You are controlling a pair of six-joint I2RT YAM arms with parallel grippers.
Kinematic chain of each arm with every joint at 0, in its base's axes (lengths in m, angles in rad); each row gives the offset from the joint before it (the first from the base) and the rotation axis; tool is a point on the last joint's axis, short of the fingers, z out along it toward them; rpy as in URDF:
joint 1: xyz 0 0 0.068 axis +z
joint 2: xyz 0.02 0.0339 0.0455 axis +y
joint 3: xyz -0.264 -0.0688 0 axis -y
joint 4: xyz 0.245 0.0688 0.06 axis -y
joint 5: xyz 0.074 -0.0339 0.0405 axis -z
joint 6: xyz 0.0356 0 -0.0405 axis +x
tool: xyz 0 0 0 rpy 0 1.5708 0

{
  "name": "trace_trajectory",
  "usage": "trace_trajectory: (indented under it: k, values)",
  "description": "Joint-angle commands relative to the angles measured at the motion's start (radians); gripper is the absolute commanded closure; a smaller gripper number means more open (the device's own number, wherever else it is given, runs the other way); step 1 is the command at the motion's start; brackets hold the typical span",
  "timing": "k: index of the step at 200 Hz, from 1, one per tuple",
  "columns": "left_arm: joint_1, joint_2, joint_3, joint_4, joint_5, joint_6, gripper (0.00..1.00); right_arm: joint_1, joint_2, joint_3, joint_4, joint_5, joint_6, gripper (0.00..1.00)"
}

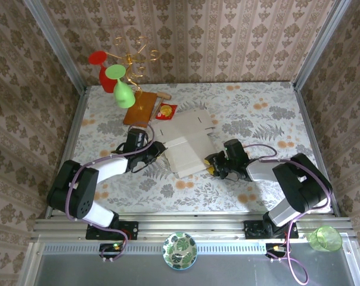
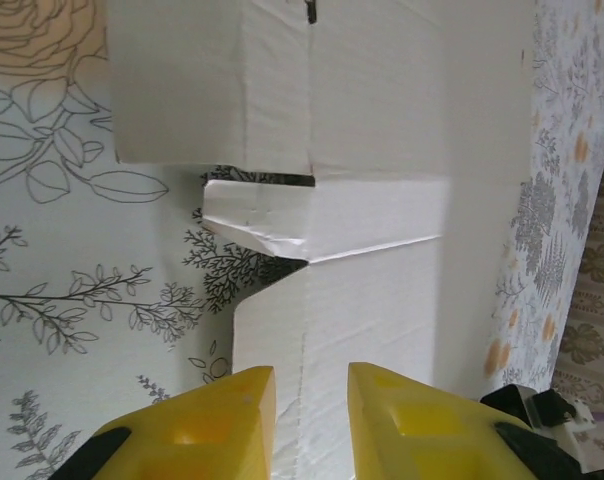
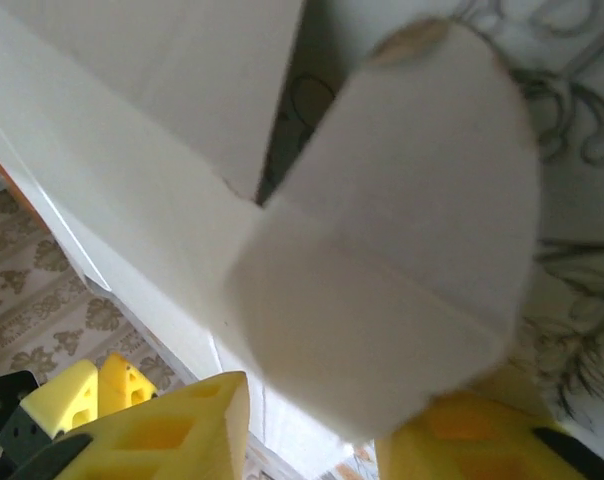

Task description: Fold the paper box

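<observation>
Off-white cardboard box (image 1: 189, 140), creased and half folded, lies mid-desk (image 1: 257, 119). Its long axis runs up the frame, leaning slightly left. My left hand (image 1: 158, 149) sits at its left edge, fingers (image 2: 222, 420) narrowly apart; I cannot tell if it grips. My right hand (image 1: 214, 162) is spread around a rounded flap (image 3: 412, 250).
</observation>
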Motion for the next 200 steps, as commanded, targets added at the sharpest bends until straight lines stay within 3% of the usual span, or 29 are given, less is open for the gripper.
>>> trace_trajectory:
  k: [1,43,64,114,178,200]
  values:
    - [-0.005,-0.006,0.032,-0.015,0.019,0.0,0.73,0.011,0.021,-0.03,0.119,0.082,0.027,0.72]
    - [0.012,-0.099,0.04,-0.09,-0.011,0.011,0.73,0.007,-0.157,-0.008,-0.078,0.189,-0.038,0.96]
    - [0.031,-0.157,0.05,-0.143,-0.028,0.026,0.71,-0.011,-0.27,0.022,-0.234,0.237,-0.08,1.0]
    - [0.05,-0.22,0.101,-0.207,-0.029,0.043,0.59,-0.073,-0.461,0.181,-0.584,0.283,-0.246,1.0]
    - [-0.005,-0.171,0.294,-0.283,-0.028,0.108,0.54,-0.123,-0.544,0.397,-0.791,0.346,-0.517,1.0]
    - [-0.063,-0.14,0.355,-0.314,-0.032,0.144,0.54,-0.136,-0.553,0.457,-0.839,0.354,-0.644,1.0]
